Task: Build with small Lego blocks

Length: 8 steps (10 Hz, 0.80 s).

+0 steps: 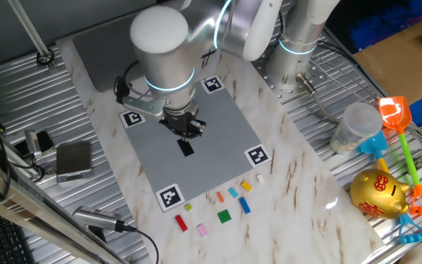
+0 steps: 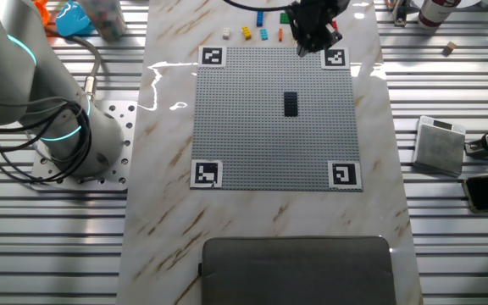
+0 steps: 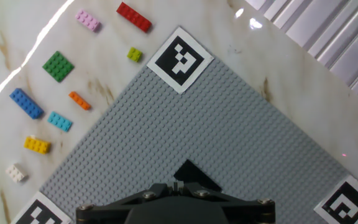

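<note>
A black brick (image 1: 185, 147) sits on the grey studded plate (image 1: 226, 121), near its middle (image 2: 291, 103). My gripper (image 1: 189, 130) hangs well above the plate, roughly over that brick, with the jaws together and nothing between them. In the hand view the gripper (image 3: 178, 185) partly hides the black brick (image 3: 196, 173). Several loose small bricks lie on the marble beside the plate: red (image 3: 133, 17), pink (image 3: 87, 20), green (image 3: 58, 65), blue (image 3: 27, 102), orange (image 3: 79, 100), light blue (image 3: 59, 121), yellow (image 3: 36, 145), white (image 3: 15, 172) and a small yellow-green one (image 3: 134, 55).
Black-and-white markers sit at the plate's corners (image 3: 181, 59). A gold piggy bank (image 1: 378, 192), toy shovel (image 1: 394, 114) and plastic cup (image 1: 357, 125) stand at the right. A grey box (image 1: 73, 159) lies at the left. A dark pad (image 2: 299, 269) lies beyond the plate.
</note>
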Each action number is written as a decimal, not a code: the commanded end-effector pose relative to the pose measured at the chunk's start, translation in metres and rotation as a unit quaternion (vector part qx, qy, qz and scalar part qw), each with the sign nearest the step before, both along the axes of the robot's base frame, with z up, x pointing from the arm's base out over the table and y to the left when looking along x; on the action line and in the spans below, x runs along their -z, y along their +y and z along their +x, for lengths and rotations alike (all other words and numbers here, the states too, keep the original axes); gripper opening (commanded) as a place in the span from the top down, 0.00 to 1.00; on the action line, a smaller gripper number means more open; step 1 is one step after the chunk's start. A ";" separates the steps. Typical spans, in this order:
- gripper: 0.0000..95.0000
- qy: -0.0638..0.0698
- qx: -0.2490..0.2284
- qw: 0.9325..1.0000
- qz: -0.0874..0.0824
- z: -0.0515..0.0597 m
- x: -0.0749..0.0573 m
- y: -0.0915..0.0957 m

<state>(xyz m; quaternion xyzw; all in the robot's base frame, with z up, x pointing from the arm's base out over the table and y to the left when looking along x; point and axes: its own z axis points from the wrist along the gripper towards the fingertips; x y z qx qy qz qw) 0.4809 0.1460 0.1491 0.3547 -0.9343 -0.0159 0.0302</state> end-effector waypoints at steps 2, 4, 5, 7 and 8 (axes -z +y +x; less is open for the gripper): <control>1.00 0.004 -0.016 1.000 0.014 -0.001 -0.001 -0.002; 1.00 0.011 -0.054 0.998 0.013 -0.001 -0.001 -0.002; 1.00 0.012 -0.066 0.998 0.013 -0.001 -0.001 -0.002; 1.00 0.012 -0.079 0.997 0.012 -0.001 -0.001 -0.002; 1.00 0.012 -0.081 0.997 0.013 -0.001 -0.001 -0.002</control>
